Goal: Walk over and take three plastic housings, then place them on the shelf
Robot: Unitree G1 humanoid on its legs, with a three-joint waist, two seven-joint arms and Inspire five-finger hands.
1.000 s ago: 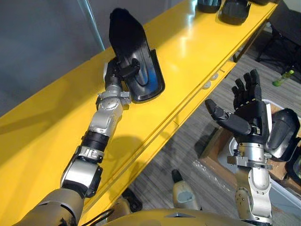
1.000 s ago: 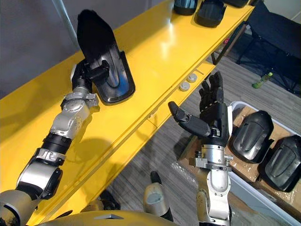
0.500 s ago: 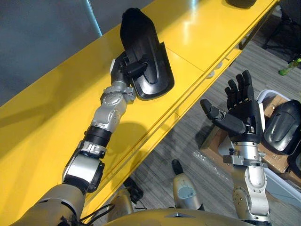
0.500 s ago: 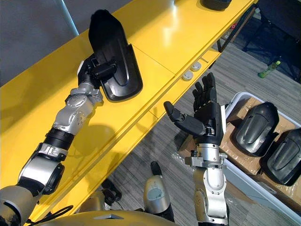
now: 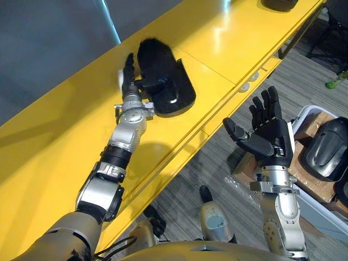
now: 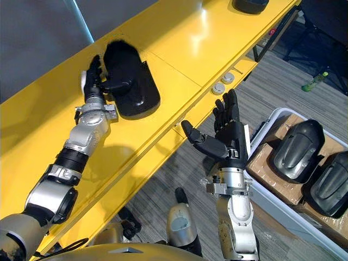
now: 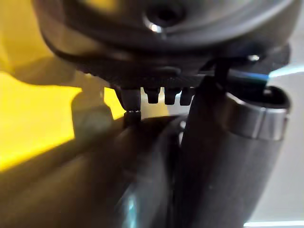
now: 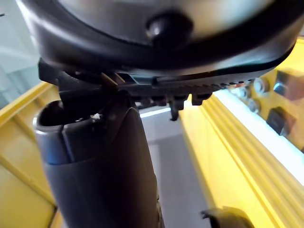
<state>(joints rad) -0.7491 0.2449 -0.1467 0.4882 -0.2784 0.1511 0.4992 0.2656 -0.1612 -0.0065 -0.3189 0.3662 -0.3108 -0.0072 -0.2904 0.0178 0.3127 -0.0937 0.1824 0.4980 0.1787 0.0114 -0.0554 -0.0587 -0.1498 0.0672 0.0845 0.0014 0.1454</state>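
In the left eye view, the left arm is stretched forward and up across the yellow shelf. The left hand is set against the left edge of a black plastic housing. The housing is laid flat on the shelf top, well back from the front lip. The fingers are held straight and close together, pointing away along the housing's side and not wrapped round it. The thumb is laid across the housing's upper face. In the left wrist view the thumb and a row of fingertips are seen over a dark surface, but too blurred for the contact to be judged.

The right arm is raised upright in front of the shelf, over the floor. The right hand is turned palm towards the shelf, with its fingers spread apart and pointing up and its thumb stuck out sideways. Nothing is held in it.

Two more housings are seen on cardboard in a white bin on the floor to the right. Another housing is set at the far end of the shelf.
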